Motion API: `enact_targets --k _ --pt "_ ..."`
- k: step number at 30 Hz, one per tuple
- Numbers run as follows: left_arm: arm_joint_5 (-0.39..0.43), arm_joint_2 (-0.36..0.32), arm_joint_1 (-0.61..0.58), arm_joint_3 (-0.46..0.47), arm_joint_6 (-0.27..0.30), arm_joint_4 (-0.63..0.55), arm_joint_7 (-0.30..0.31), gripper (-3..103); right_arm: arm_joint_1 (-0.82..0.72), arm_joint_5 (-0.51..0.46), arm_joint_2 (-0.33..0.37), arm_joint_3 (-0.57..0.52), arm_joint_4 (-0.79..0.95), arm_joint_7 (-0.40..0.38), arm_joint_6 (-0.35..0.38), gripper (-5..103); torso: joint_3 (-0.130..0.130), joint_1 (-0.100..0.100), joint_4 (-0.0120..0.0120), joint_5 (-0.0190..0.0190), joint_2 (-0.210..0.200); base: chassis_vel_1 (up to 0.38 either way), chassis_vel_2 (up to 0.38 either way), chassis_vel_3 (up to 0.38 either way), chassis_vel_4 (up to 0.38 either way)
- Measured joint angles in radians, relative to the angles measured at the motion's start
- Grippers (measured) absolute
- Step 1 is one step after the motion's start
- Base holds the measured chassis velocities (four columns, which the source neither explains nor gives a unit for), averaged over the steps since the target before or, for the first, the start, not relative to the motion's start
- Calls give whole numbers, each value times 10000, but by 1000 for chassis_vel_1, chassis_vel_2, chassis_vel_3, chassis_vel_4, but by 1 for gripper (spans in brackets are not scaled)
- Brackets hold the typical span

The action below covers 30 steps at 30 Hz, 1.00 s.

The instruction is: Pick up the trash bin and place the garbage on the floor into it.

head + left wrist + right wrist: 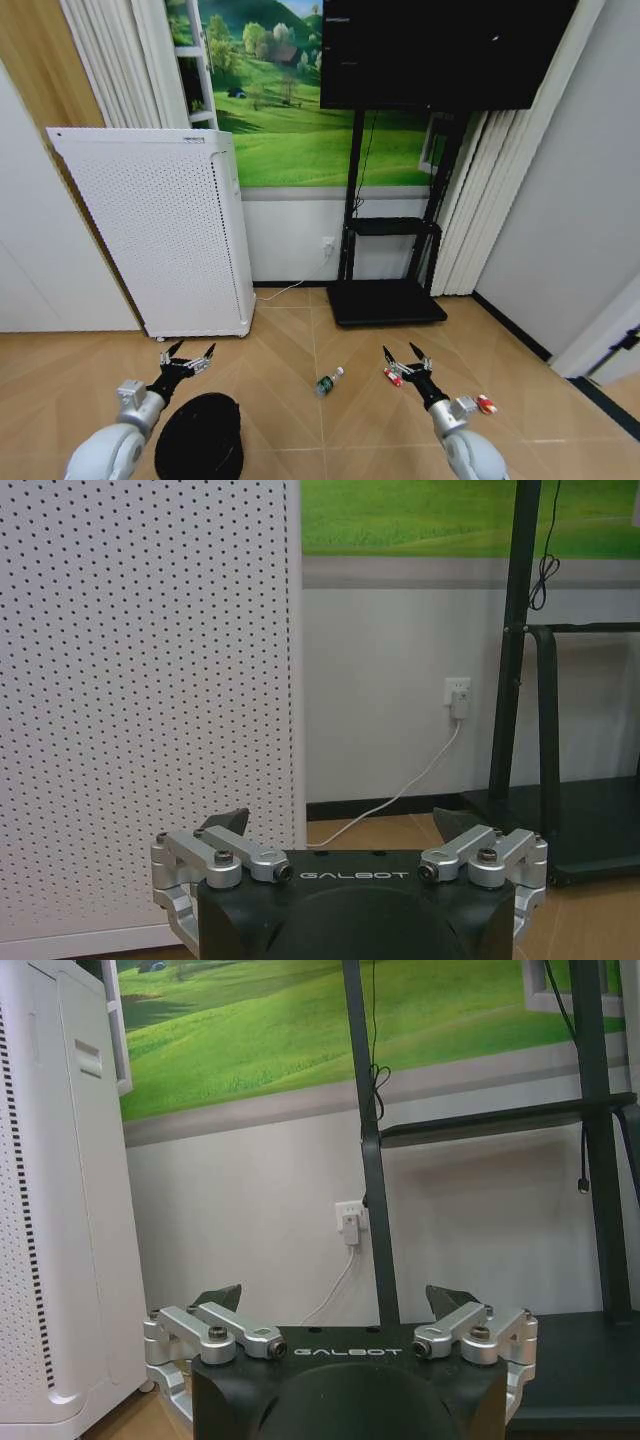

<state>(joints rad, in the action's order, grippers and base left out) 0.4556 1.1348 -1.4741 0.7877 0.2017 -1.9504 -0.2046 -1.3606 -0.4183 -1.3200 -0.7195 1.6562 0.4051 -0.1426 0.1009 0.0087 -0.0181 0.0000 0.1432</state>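
The black mesh trash bin [200, 437] stands on the wood floor at the lower left of the head view. Just above and left of it my left gripper [189, 354] is held out, open and empty; its own view shows the gripper [342, 821] facing the wall. The garbage lies ahead: a clear bottle with a green label [329, 381] at the centre, a red-and-white piece [393, 376] right by my right gripper [403, 353], and another [486, 404] farther right. My right gripper [337, 1295] is open and holds nothing.
A tall white perforated appliance [160, 230] stands against the wall at left, plugged into a socket [458, 697]. A black TV stand [388, 290] with a screen sits at the centre back. White wall panels close in on both sides.
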Motion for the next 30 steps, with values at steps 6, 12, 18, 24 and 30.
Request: enact_targets --k 6,12,18,24,30 --pt "-7 235 -252 8 -73 -179 353 100 45 88 -23 37 -240 -28 29 100 -188 -51 -2 0 -237 0 0 0 0" --pt "506 999 -1030 51 842 -1028 1802 100 180 173 -92 62 -743 -113 -64 100 -232 -59 2 2 -288 0 0 0 0" --pt "1142 1047 -1865 51 3316 -2053 3653 100 18 149 -170 -218 -1141 -201 -310 100 -223 -58 -4 0 -275 0 0 0 0" --pt "2453 840 -2793 419 5048 -3133 5517 100 55 157 -257 -215 -1443 -279 -449 100 -204 -50 2 3 -247 0 0 0 0" --pt "2861 680 -2950 535 5445 -2995 6205 100 53 239 -336 -210 -1636 -378 -598 100 -188 -42 0 1 -227 0 0 0 0"
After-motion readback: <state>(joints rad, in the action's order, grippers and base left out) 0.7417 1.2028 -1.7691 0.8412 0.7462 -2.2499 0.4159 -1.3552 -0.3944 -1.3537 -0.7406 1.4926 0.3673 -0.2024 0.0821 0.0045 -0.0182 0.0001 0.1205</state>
